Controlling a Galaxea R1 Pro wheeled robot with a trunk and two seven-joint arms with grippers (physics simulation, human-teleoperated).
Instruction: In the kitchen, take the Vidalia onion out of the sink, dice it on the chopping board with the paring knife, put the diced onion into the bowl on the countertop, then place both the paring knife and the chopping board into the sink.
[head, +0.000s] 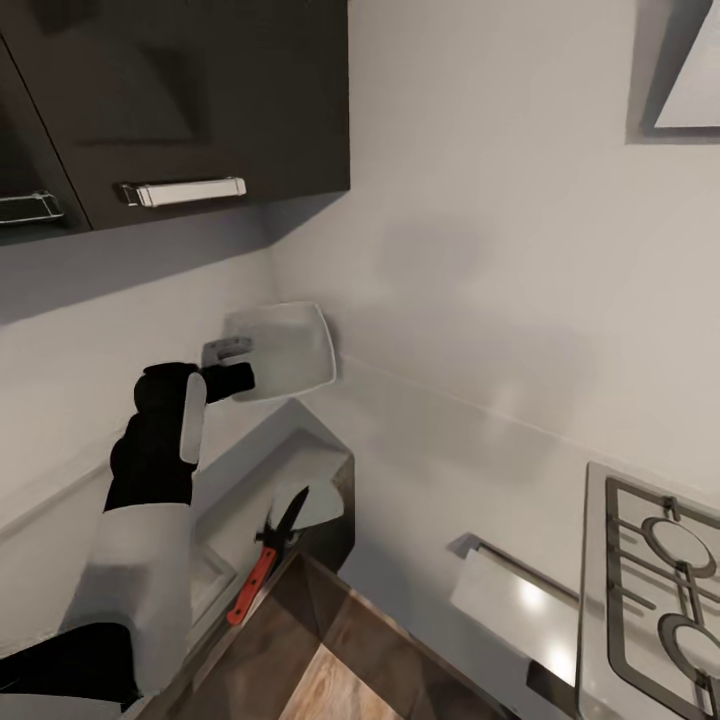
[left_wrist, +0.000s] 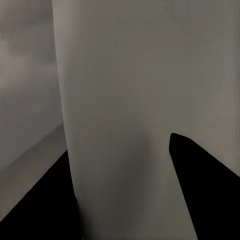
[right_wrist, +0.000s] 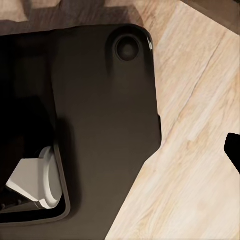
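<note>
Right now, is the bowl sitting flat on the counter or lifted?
Lifted and tipped. In the head view the left gripper holds the bowl by its rim, up against the wall, well above the countertop, its inside facing the camera.

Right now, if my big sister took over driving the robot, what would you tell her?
Left gripper: shut on the bowl, held up in the air near the wall corner.
Right gripper: points down at the pale wood floor beside the robot's dark base; cannot tell whether it is open.
Paring knife: lies at the countertop edge, below the bowl.
No onion pieces visible in the bowl.
Left: set the bowl down, find the onion and board, then put knife and board in the sink.
</note>
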